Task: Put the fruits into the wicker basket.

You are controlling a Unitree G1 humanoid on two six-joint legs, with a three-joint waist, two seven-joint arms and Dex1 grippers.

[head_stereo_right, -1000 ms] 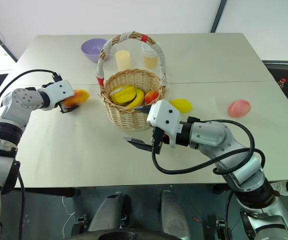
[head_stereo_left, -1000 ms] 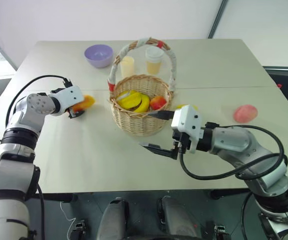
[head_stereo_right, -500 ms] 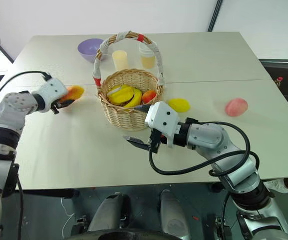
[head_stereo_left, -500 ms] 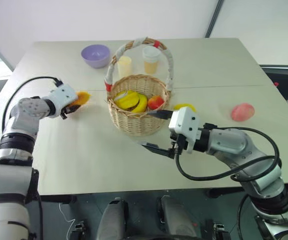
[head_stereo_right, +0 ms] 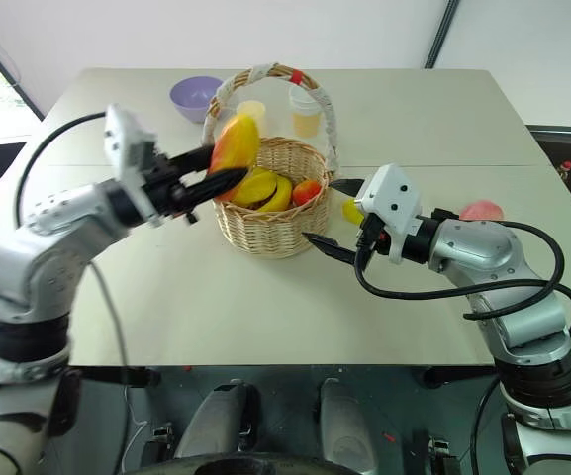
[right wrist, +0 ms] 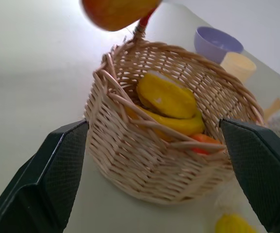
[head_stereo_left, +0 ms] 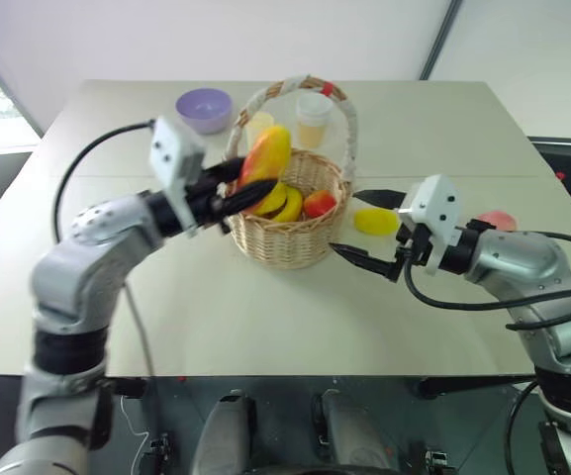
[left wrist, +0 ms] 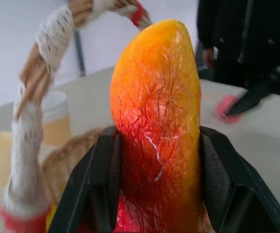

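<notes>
Black fingers of my left pincer [head_stereo_left: 234,190] clamp the mango [head_stereo_left: 265,153], its long axis tilted up, poised over the wicker basket [head_stereo_left: 290,237]'s near-left rim. My right pincer [head_stereo_left: 366,227] gapes empty beside the basket's right wall, nearer the lemon [head_stereo_left: 375,221] on the counter [head_stereo_left: 265,307]; peach [head_stereo_left: 498,219] farther right. My right wrist view reveals bananas [right wrist: 171,104] inside.

The peach [head_stereo_left: 496,219] at the right of the frame is half hidden behind the right arm. The lemon [head_stereo_right: 350,209] is partly covered by the right gripper [head_stereo_right: 336,219]. In the left wrist view the mango's [left wrist: 157,131] lower end is cut off by the bottom edge, and a person [left wrist: 246,43] at upper right is blurred.
</notes>
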